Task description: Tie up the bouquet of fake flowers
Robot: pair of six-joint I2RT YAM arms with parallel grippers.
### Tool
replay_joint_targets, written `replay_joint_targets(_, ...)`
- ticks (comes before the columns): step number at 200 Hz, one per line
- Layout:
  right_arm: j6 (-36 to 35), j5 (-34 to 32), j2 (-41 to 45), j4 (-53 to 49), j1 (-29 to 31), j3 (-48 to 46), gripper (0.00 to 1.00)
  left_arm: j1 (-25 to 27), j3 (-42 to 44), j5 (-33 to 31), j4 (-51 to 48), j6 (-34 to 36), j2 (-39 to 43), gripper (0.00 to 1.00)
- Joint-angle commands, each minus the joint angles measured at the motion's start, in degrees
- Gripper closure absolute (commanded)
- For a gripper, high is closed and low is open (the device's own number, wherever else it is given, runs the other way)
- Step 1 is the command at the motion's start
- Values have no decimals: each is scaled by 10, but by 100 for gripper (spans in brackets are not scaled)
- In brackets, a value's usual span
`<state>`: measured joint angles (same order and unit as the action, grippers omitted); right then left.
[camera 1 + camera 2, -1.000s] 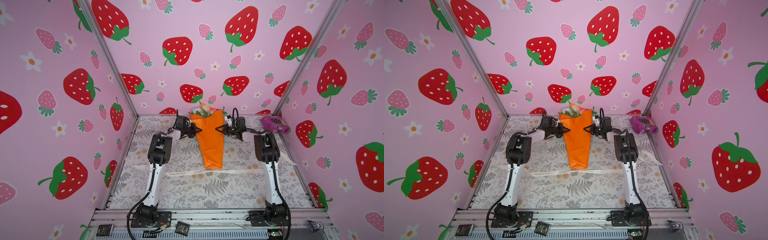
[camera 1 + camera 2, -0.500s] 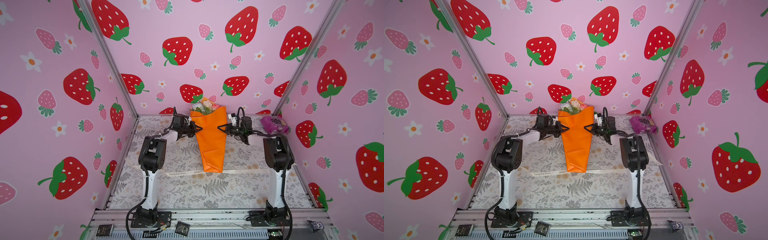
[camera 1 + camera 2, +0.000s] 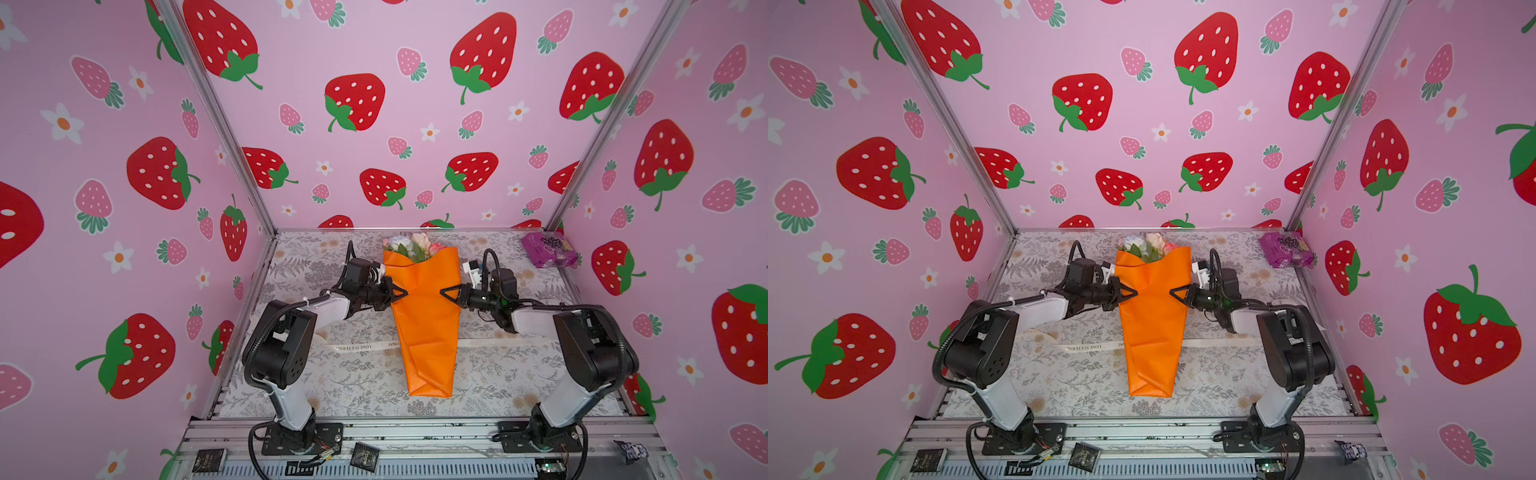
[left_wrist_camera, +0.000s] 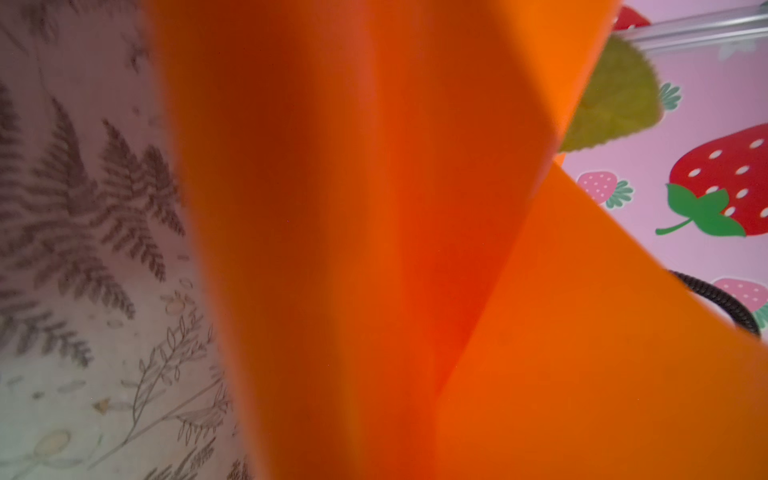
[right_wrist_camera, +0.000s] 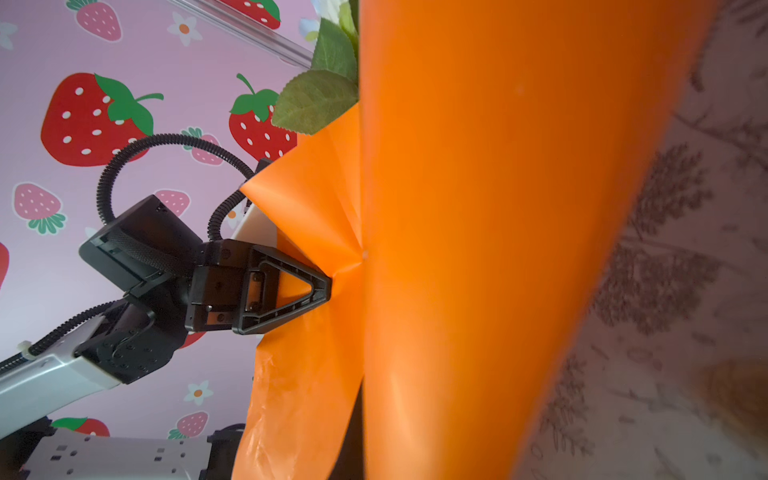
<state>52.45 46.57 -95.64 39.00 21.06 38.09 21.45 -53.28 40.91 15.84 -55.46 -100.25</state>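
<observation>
The bouquet of fake flowers [image 3: 424, 324] is a cone of orange wrapping paper, with pink, peach and white heads [image 3: 415, 243] at its far end. It sits mid-table in both top views [image 3: 1152, 324]. My left gripper [image 3: 405, 292] is shut on the paper's left edge and my right gripper [image 3: 442, 292] on its right edge, tips facing each other. The right wrist view shows the left gripper [image 5: 328, 284] pinching a puckered fold beside green leaves [image 5: 316, 99]. Orange paper [image 4: 374, 208] fills the left wrist view and hides both grippers' own jaws in the wrist views.
A white printed ribbon [image 3: 357, 347] lies across the fern-patterned table [image 3: 357, 386], its middle hidden under the cone's narrow end. A purple packet [image 3: 547, 249] lies in the far right corner. Strawberry-patterned walls close three sides; a metal rail [image 3: 415, 432] runs along the front.
The bouquet has come toward the front, its narrow end now reaching past the ribbon. Both arms have swung their elbows outward and lower. Both grippers stayed shut on the paper.
</observation>
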Motion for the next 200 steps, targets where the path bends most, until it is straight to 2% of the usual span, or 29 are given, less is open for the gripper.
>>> replay_joint_targets(1,6,-41,36,53,8,-64,100,7,45,-43,31,5,16,100)
replay_joint_targets(27,-4,-45,33,72,13,-118,100,19,91,-61,71,-2,13,100)
replay_joint_targets(47,-15,-54,7,96,14,-134,100,24,99,-76,80,17,-12,100)
replay_joint_targets(65,-30,-71,-31,106,14,-124,100,25,101,-79,126,6,-42,100)
replay_joint_targets(95,-36,-82,-81,115,11,-97,100,22,81,-93,147,17,-90,100)
replay_joint_targets(135,-50,-80,-132,98,-5,-52,100,14,32,-81,137,23,-139,100)
replay_joint_targets(173,-63,-71,-158,74,-14,-8,100,4,-8,-74,109,29,-155,100)
replay_joint_targets(200,-70,-63,-159,54,-17,12,100,-4,-11,-62,129,14,-158,100)
